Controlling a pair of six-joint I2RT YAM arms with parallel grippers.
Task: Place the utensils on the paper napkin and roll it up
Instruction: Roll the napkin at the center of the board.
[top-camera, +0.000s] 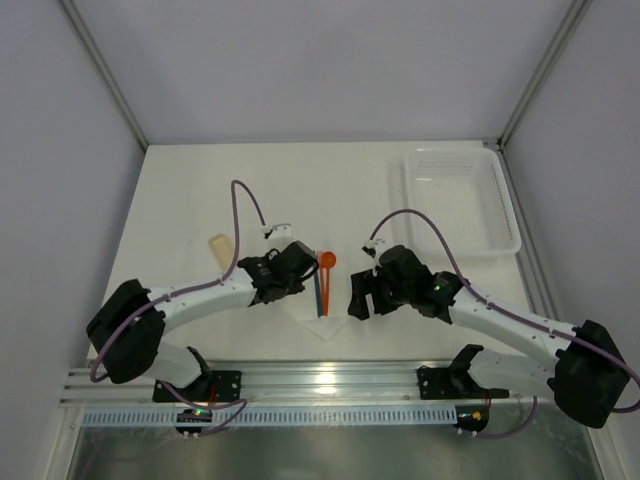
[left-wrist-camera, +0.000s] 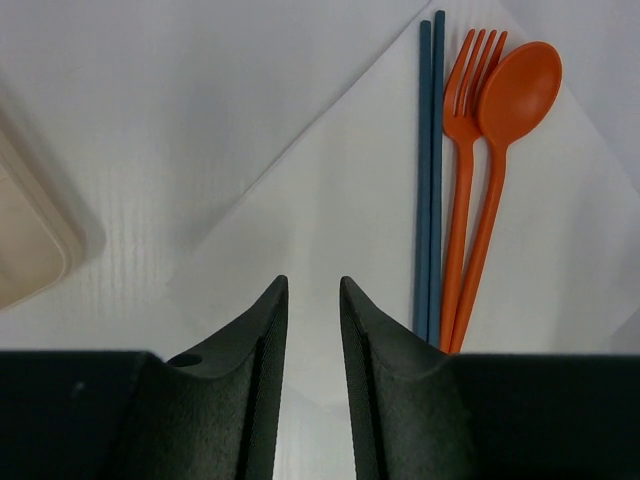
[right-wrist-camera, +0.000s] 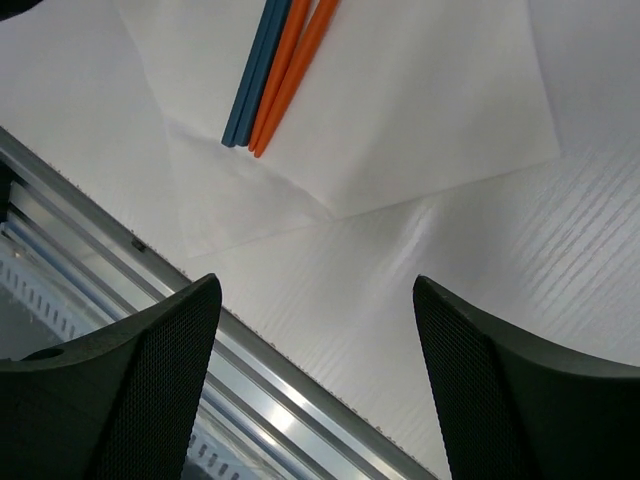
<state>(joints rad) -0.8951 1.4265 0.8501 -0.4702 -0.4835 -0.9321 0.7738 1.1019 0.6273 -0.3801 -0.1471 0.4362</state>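
The white paper napkin (left-wrist-camera: 340, 200) lies as a diamond on the table, also visible as the napkin (top-camera: 337, 305) between the two arms. On it lie the utensils: a pair of blue chopsticks (left-wrist-camera: 431, 170), an orange fork (left-wrist-camera: 462, 180) and an orange spoon (left-wrist-camera: 500, 160), side by side. My left gripper (left-wrist-camera: 313, 285) hovers over the napkin's left part, left of the chopsticks, jaws narrowed to a slim gap with only paper showing between them. My right gripper (right-wrist-camera: 315, 290) stands wide open over bare table just short of the napkin's (right-wrist-camera: 400, 100) near corner, holding nothing.
A white mesh basket (top-camera: 460, 200) stands at the back right. A beige tray-like piece (left-wrist-camera: 25, 240) lies left of the napkin, the same piece (top-camera: 221, 247) showing from above. The metal rail (right-wrist-camera: 200, 340) runs along the table's near edge, close under the right gripper.
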